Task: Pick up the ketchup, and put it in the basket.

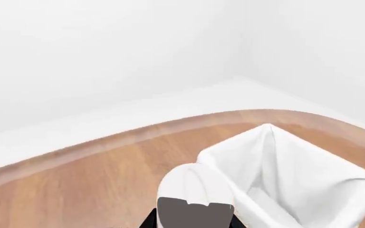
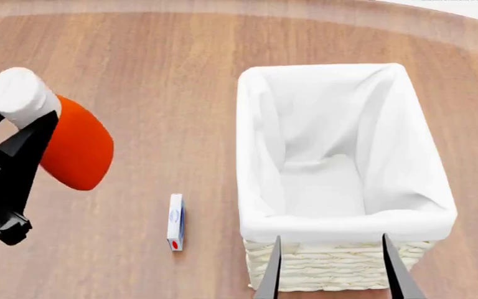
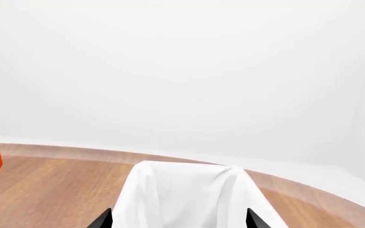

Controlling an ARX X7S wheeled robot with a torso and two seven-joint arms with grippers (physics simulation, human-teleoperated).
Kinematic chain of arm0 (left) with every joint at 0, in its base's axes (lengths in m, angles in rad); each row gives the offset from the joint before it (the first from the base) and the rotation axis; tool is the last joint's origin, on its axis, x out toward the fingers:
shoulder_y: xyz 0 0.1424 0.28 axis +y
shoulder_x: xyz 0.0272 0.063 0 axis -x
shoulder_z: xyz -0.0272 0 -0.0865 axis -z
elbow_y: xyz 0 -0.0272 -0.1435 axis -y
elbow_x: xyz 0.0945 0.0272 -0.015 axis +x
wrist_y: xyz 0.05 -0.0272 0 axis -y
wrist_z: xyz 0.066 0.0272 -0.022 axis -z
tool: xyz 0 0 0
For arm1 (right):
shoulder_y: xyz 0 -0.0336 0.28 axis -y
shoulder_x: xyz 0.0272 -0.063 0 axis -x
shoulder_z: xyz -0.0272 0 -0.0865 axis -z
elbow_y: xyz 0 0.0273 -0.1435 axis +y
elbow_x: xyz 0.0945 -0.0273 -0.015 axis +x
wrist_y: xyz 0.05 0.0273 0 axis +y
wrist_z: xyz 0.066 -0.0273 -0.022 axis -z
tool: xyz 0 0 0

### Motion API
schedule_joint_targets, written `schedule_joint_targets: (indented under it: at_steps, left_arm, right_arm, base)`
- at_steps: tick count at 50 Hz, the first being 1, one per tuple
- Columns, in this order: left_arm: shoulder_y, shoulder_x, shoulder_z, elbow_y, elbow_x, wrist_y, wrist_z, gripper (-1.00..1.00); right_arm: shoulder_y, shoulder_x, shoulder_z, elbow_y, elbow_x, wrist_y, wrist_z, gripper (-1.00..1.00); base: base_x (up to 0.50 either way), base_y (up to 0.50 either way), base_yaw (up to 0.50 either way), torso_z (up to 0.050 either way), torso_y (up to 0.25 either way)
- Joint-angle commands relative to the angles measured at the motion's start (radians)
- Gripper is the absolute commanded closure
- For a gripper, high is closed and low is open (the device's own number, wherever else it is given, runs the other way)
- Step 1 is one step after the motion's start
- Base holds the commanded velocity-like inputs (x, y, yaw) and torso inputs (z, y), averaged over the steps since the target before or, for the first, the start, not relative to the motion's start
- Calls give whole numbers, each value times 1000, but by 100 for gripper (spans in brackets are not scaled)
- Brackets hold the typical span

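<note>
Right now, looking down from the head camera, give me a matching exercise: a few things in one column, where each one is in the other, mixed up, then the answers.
Things:
1. ketchup
2. basket
3. small white box
4. right claw

Places:
A. lying flat on the wooden table, between bottle and basket
B. held up in the left claw, left of the basket
C. standing on the table, lined with white cloth, nothing in it
D. open, at the basket's near wall

Pairs: 1-B, 2-C, 3-A, 4-D

Orange-red ketchup (image 2: 77, 152), cream basket (image 2: 330, 268)
</note>
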Motion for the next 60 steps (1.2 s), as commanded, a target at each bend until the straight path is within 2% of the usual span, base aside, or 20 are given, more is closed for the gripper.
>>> schedule_joint_targets:
  at_steps: [1, 3, 10, 13, 21, 22, 25, 28, 35, 46, 51, 60]
  left_arm:
    - [-277, 84, 150, -129, -59, -170, 72, 100]
    - [-329, 100, 161, -163, -98, -200, 98, 100]
    - [-404, 138, 236, -234, 0, -238, 209, 100]
    - [-488, 160, 250, -293, -7, -272, 265, 100]
    - [-554, 191, 314, -364, 69, -278, 415, 100]
    - [-564, 197, 325, -376, 82, -277, 442, 100]
    - [-545, 195, 348, -373, 121, -255, 475, 100]
    - [-595, 213, 346, -411, 103, -272, 512, 100]
    - [-602, 211, 350, -394, 91, -259, 589, 100]
    - [-646, 231, 364, -419, 57, -300, 599, 100]
    - [-653, 238, 371, -431, 46, -316, 591, 100]
    - [-676, 251, 388, -468, 67, -330, 567, 100]
  right_arm:
    - [0, 4, 5, -1, 7, -3, 3, -100]
    - [1, 4, 3, -7, 8, 2, 4, -100]
    - [4, 2, -4, 8, 14, -9, -2, -100]
    - [12, -4, -23, 28, 15, -13, -12, -100]
    - [57, 13, -36, 13, 40, 41, -47, -100]
    - [68, -3, 2, 35, 175, 0, -107, -100]
    - [98, 12, 9, 41, 207, 22, -132, -100]
    - [130, 30, 38, 30, 289, 59, -160, -100]
    - [202, 111, 117, -16, 535, 121, -263, -100]
    - [341, 245, 151, -51, 692, 288, -267, -100]
    - [419, 263, 145, -63, 761, 349, -260, -100]
    - [498, 263, 109, -43, 768, 399, -263, -100]
  base:
    - [0, 0, 0, 0, 0]
    - [0, 0, 0, 0, 0]
    - [0, 0, 0, 0, 0]
    - [0, 0, 0, 0, 0]
    - [0, 0, 0, 0, 1]
    - [0, 0, 0, 0, 0]
    - [0, 0, 0, 0, 0]
    - [0, 0, 0, 0, 0]
    - [0, 0, 0, 0, 0]
    - [0, 0, 0, 0, 1]
    - [0, 0, 0, 0, 0]
    - [0, 0, 0, 0, 0]
